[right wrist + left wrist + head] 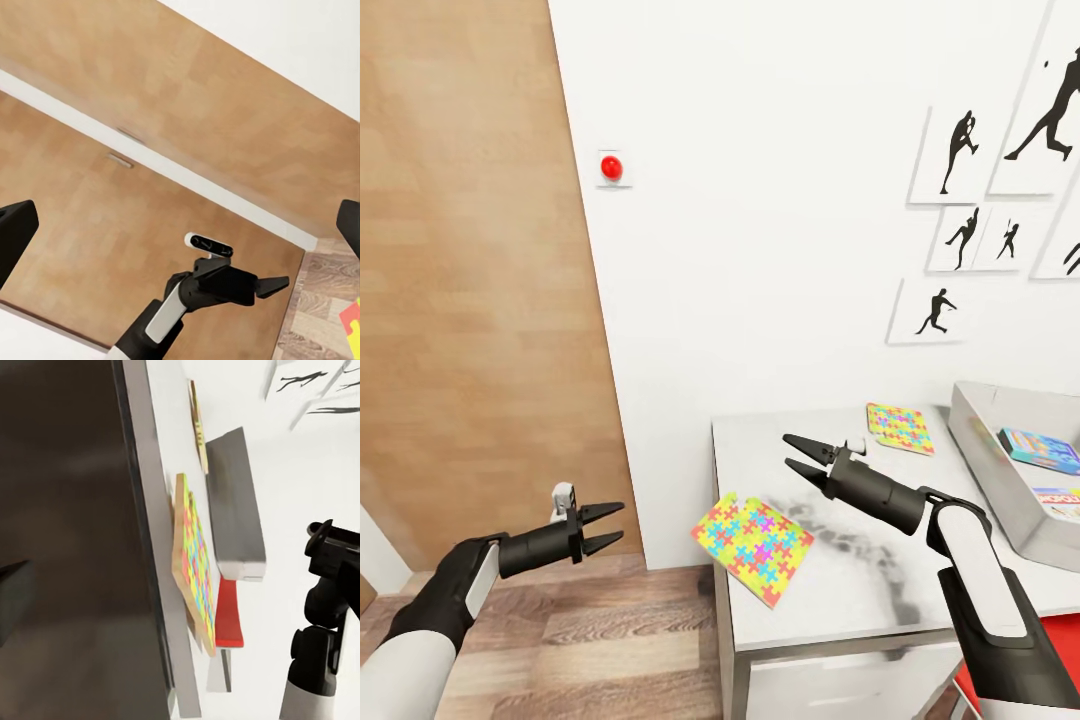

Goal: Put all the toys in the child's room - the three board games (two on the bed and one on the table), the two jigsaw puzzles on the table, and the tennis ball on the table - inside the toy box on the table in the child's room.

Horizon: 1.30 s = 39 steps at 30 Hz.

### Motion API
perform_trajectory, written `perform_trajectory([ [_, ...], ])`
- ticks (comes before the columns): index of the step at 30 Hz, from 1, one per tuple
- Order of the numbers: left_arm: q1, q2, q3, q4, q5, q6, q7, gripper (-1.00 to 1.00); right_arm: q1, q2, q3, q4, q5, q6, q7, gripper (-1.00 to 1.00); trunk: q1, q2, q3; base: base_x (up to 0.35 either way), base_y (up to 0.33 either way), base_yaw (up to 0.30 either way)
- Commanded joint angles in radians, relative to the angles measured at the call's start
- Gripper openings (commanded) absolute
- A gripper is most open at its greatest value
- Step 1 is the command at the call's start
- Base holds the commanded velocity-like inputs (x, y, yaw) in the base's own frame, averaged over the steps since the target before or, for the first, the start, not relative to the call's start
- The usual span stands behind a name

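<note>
A: Start with the big things. Where does everything sit around the worktop (880, 590)?

B: The brown door (470, 280) stands well off its left end, and the sports silhouette pictures (960, 150) hang on the white wall behind it. The toy box (1000, 470) rests on its right end.

A: What is already in the box?

B: Two board games, by the look of them: a blue one (1042, 450) and a white one (1060, 502) lying flat inside. So I judge that part partly done; a third game, the ball and the bed I cannot see here.

A: And what is left on the worktop?

B: Both jigsaw puzzles. The near puzzle (752, 533) hangs slightly over the worktop's left front edge. The far puzzle (900, 428) lies toward the back, just beside the toy box.

A: The claws?

B: The right claw (793, 453) hovers above the worktop between the two puzzles, jaws spread and empty. The left claw (612, 525) hangs off the worktop's left side, over the wood floor (600, 640), jaws also apart, holding nothing.

A: Next?

B: Likely a puzzle goes into the box.
</note>
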Motion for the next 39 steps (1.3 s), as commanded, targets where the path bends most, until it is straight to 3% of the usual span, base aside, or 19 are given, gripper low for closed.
perform_trajectory([
  [1, -0.001, 0.000, 0.000, 0.000, 0.002, 0.008, -0.002, 1.00, -0.001, 0.000, -0.001, 0.000, 0.010, 0.004, 0.010, 1.00, 0.000, -0.001, -0.001, 0.000, 0.000, 0.000],
  [6, -0.001, 0.028, 0.026, -0.013, 0.003, -0.001, -0.030, 1.00, -0.002, 0.028, 0.025, 0.015, 0.040, -0.025, -0.002, 1.00, 0.000, -0.001, -0.001, 0.000, 0.000, 0.000],
  [11, -0.003, 0.010, 0.023, -0.013, 0.005, -0.001, -0.005, 1.00, -0.001, 0.049, 0.013, 0.011, 0.027, -0.011, 0.003, 1.00, 0.000, -0.001, -0.001, 0.000, 0.000, 0.000],
  [20, -0.004, 0.009, 0.024, -0.013, 0.005, 0.000, 0.005, 1.00, -0.001, 0.048, 0.012, -0.001, 0.016, -0.007, 0.008, 1.00, 0.000, -0.001, -0.001, 0.000, 0.000, 0.000],
  [29, -0.003, 0.009, 0.022, -0.013, 0.003, 0.000, 0.012, 1.00, 0.001, 0.028, 0.002, -0.028, 0.009, 0.004, 0.013, 1.00, 0.000, -0.001, -0.001, 0.000, 0.000, 0.000],
  [39, -0.004, 0.009, 0.022, -0.013, 0.003, 0.001, 0.014, 1.00, 0.040, -0.028, 0.005, -0.029, -0.035, 0.004, 0.046, 1.00, 0.000, -0.001, -0.001, 0.000, 0.000, 0.000],
])
